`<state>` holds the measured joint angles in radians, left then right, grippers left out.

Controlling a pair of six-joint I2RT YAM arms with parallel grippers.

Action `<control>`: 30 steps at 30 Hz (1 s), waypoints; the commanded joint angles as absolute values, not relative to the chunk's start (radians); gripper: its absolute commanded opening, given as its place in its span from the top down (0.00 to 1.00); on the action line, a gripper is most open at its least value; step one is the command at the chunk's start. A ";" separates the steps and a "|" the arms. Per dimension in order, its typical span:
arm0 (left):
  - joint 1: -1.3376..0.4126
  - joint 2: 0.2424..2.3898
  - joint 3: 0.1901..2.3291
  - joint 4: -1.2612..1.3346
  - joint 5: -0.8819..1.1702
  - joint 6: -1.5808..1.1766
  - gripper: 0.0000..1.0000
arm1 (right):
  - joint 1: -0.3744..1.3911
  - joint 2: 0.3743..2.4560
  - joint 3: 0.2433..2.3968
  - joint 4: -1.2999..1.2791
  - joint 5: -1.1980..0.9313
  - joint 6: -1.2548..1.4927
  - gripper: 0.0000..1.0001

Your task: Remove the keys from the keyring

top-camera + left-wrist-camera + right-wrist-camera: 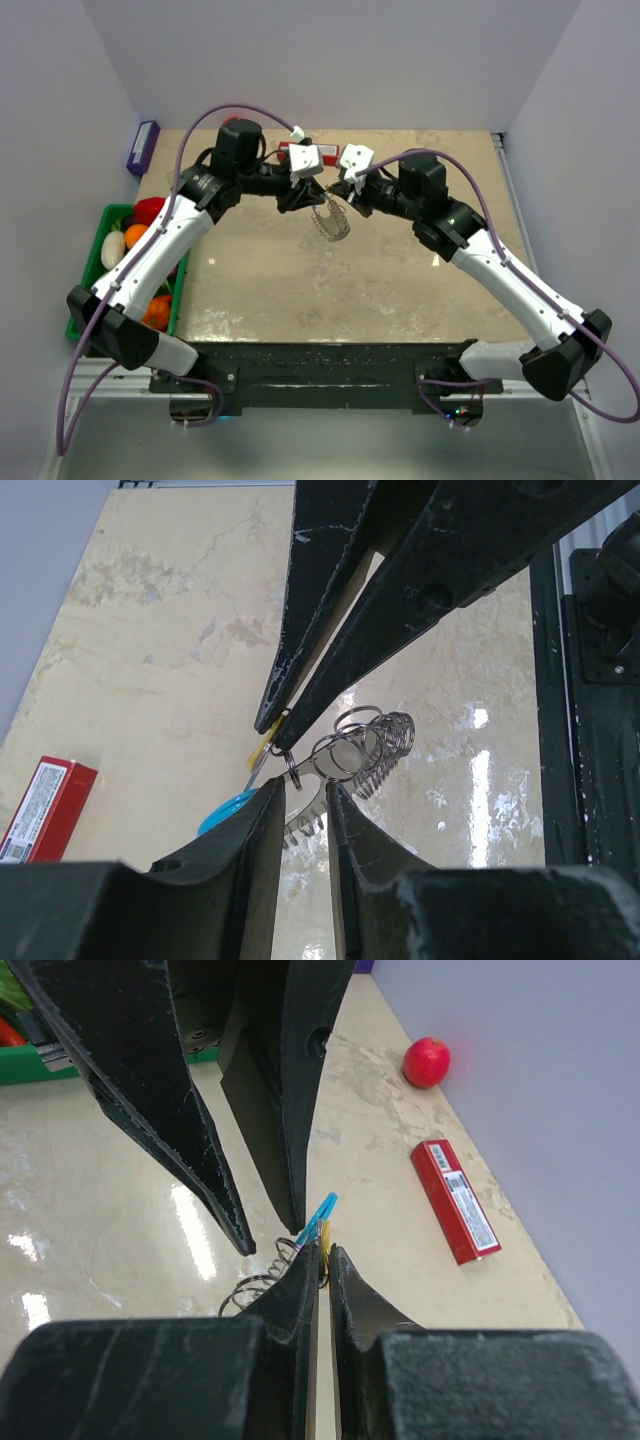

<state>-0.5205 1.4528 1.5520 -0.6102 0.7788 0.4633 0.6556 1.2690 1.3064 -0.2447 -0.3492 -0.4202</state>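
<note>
Left gripper [305,805] part open by keyring [385,742]; right gripper [322,1255] pinched shut on keys [325,1232] (one brass piece) just beside keyring; key looks attached; removal not yet done.

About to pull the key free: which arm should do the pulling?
Right, probably. The right end effector pinches the key at its tips; the left end effector is part open by the keyring and can anchor it.

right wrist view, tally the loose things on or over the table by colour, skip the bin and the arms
red: 2, ball and box
silver with light blue: 1, keyring
brass yellow: 1, key
total: 4
</note>
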 commanded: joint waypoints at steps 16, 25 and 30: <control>-0.528 1.480 1.578 -0.588 0.798 0.442 0.71 | 0.660 1.252 1.332 -0.169 -0.339 -0.402 1.00; -0.534 1.493 1.574 -0.574 0.785 0.431 0.95 | 0.660 1.259 1.338 -0.172 -0.353 -0.403 1.00; -0.535 1.491 1.571 -0.568 0.776 0.431 1.00 | 0.660 1.256 1.327 -0.176 -0.345 -0.414 1.00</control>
